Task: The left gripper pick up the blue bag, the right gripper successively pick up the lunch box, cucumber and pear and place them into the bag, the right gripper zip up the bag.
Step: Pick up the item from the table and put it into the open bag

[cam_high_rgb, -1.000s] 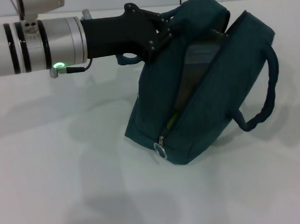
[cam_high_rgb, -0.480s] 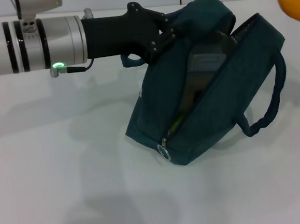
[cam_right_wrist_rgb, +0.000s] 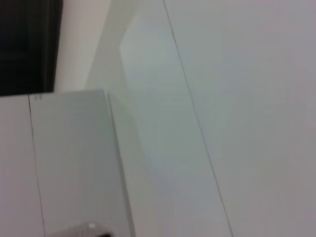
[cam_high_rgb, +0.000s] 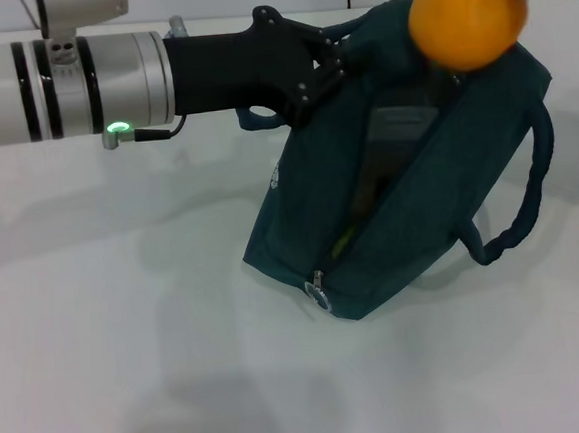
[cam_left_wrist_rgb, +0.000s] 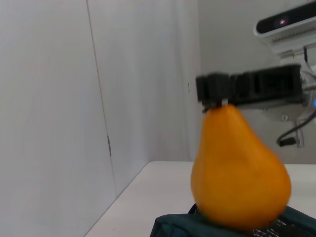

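A: So what's on the bench (cam_high_rgb: 131,369)?

B: One bag (cam_high_rgb: 419,206), unzipped, with two loop handles. The left hand (cam_high_rgb: 332,61) is clamped on the bag's top edge, holding it up. One pear (cam_high_rgb: 467,12) hangs right over the opening, pinched at its top by the right hand (cam_left_wrist_rgb: 217,96). No readable writing.

No legible text or labels anywhere

White tabletop (cam_high_rgb: 129,339), pale wall panels (cam_left_wrist_rgb: 74,98) with a vertical seam behind
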Robot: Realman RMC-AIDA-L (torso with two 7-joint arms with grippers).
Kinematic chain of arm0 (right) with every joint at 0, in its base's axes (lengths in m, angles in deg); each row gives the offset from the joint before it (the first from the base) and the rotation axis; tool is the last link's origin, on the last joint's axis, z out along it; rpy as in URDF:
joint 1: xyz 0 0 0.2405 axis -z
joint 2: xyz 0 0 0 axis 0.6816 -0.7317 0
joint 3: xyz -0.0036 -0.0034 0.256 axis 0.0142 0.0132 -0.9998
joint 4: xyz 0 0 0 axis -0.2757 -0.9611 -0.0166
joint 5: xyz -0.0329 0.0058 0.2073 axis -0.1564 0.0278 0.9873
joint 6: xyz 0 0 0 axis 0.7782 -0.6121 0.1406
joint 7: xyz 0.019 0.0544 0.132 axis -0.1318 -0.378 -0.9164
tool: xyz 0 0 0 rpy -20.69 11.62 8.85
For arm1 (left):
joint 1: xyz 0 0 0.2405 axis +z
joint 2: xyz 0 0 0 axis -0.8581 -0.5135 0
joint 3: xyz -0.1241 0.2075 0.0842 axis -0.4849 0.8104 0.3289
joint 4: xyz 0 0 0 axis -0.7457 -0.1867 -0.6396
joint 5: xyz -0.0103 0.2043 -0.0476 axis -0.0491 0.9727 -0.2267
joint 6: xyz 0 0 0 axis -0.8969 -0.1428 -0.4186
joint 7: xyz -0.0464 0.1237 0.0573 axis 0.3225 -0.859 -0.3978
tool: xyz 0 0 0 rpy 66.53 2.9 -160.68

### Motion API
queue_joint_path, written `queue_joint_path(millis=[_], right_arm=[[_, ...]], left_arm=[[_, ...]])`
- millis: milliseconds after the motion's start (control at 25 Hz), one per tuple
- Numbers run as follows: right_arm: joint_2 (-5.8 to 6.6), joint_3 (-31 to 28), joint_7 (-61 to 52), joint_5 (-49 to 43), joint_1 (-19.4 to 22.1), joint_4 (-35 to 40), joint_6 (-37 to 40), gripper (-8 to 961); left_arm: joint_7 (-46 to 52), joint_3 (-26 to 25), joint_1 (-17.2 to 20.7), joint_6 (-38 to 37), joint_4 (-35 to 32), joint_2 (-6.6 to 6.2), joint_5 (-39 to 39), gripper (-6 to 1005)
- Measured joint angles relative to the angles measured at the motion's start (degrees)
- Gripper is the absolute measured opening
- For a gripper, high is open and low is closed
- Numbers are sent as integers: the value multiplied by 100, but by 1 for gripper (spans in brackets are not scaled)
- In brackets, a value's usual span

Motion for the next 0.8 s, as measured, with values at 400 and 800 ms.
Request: queue_joint_path(millis=[400,800], right_arm=[[11,812,63,-20,197,-24,-708,30],[-45,844,250,-294,409,-1,-862,30]], left_arm=[[10,-1,9,0,1,7,-5,47],[34,-1,-20,7,24,11,-8,47]])
